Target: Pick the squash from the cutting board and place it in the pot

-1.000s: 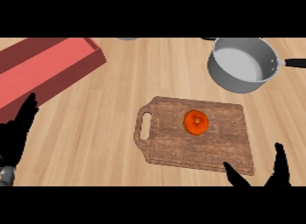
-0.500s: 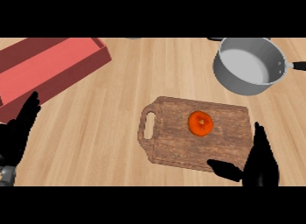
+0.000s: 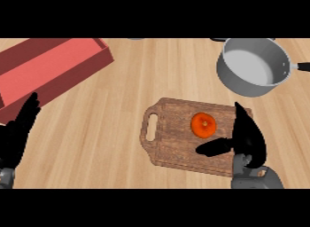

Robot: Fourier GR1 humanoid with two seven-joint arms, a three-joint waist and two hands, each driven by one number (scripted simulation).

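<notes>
An orange squash (image 3: 204, 124) lies on the brown wooden cutting board (image 3: 171, 142), right of its middle. The grey pot (image 3: 254, 65) stands at the upper right, its black handle pointing right, nothing inside it. My right hand (image 3: 247, 135) is open over the board's right part, just right of the squash, fingers straight and pointing up, thumb stretched left below the squash. It is not touching the squash. My left hand (image 3: 12, 135) rests open at the left edge, fingers up.
A red open box (image 3: 43, 71) fills the upper left of the counter. The board's handle slot (image 3: 151, 127) faces left. Light wooden counter lies between the board and the pot.
My right hand has risen from the lower edge onto the board, closing in beside the squash. The view has shifted slightly. The left hand has stayed in place.
</notes>
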